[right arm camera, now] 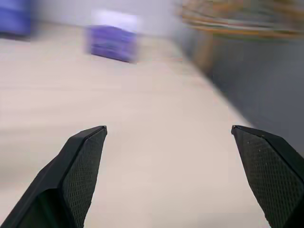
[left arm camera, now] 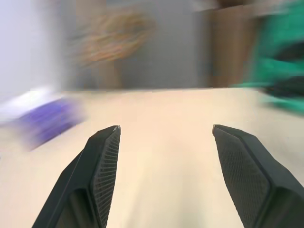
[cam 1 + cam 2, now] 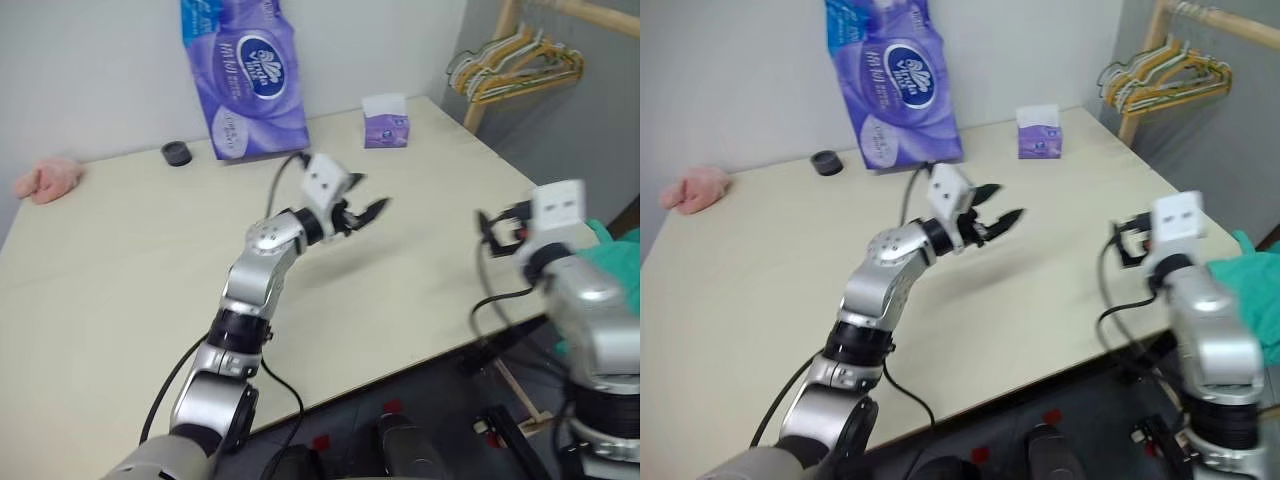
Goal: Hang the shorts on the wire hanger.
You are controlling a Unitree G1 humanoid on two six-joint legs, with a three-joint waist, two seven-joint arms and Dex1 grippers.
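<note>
The teal-green shorts (image 3: 1252, 292) bunch up off the table's right edge, just beyond my right arm, partly hidden by it. Wire hangers are in view on the wooden rack. My left gripper (image 3: 366, 212) hovers over the middle of the beige table (image 3: 120, 280), pointing right toward the shorts. Its fingers (image 2: 107, 156) stand apart with nothing between them, and a teal blur of the shorts (image 2: 280, 42) lies ahead. My right gripper (image 3: 492, 232) is near the table's right edge, level, pointing toward the far side. Its fingers (image 1: 88, 156) are spread wide over bare tabletop.
A tall purple tissue pack (image 3: 245, 75) and a small purple tissue box (image 3: 385, 128) stand at the back. A small black round object (image 3: 176, 153) and a pink cloth (image 3: 48, 178) lie at the back left. Bunched coloured hangers (image 3: 515, 62) hang on a wooden rack (image 3: 490, 70).
</note>
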